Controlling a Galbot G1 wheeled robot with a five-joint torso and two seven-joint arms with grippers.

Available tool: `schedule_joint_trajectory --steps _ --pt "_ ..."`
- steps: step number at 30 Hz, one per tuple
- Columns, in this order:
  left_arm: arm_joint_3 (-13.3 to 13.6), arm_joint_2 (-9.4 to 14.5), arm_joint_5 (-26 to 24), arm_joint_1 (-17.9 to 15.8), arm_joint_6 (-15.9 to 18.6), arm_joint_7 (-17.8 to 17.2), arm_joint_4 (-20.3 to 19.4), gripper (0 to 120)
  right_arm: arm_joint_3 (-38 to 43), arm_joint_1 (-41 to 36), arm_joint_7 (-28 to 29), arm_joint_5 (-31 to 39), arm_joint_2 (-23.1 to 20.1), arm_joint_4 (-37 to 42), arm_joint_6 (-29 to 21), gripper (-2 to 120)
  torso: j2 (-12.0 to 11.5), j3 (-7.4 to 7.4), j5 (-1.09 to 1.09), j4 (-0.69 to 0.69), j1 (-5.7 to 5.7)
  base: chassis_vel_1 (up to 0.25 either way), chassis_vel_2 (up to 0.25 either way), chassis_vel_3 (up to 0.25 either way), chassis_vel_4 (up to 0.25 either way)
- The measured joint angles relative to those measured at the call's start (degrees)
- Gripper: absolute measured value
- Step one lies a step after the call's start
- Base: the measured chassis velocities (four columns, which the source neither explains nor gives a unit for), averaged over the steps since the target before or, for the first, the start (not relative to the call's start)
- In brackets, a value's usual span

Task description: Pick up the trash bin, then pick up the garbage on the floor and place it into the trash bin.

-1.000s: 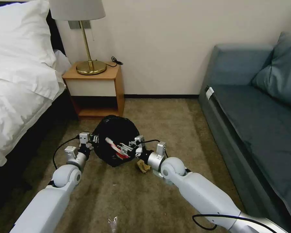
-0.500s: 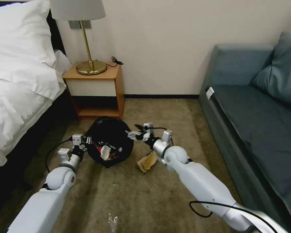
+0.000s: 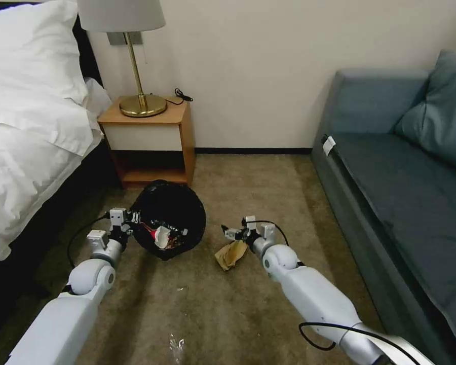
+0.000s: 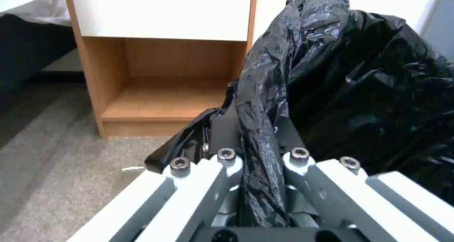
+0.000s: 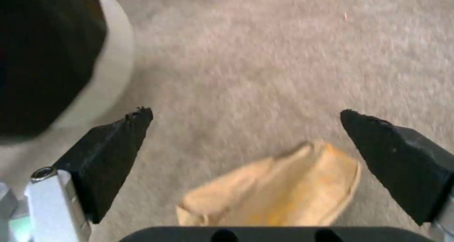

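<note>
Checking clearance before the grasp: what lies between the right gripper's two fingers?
In the right wrist view, the right gripper is open, with bare carpet between its fingertips and the tan paper wad lower down between the fingers.

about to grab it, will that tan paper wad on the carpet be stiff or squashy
The crumpled tan paper wad looks creased and hollow, so it will probably crush rather than resist. It likely weighs very little and may skid on the beige carpet if nudged. The right gripper hangs over it, jaws wide open, so a centred close should suit.
</note>
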Motion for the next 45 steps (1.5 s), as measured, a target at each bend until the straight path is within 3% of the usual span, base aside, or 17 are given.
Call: schedule_joint_trajectory --steps 23,45 --pt "-0.2 0.9 -0.8 0.8 0.0 0.2 -0.7 4 0.1 -4.1 -3.2 -6.2 3.9 -5.5 2.4 100 0.0 0.0 -0.01 0.0 -0.01 0.0 0.0 0.0 0.0" --pt "-0.8 1.6 -2.4 1.5 -1.0 1.3 -0.2 4 -0.8 2.4 -8.0 -10.8 10.5 -23.1 8.6 98 0.0 0.0 -0.01 0.01 0.0 0.0 0.0 0.0 0.0"
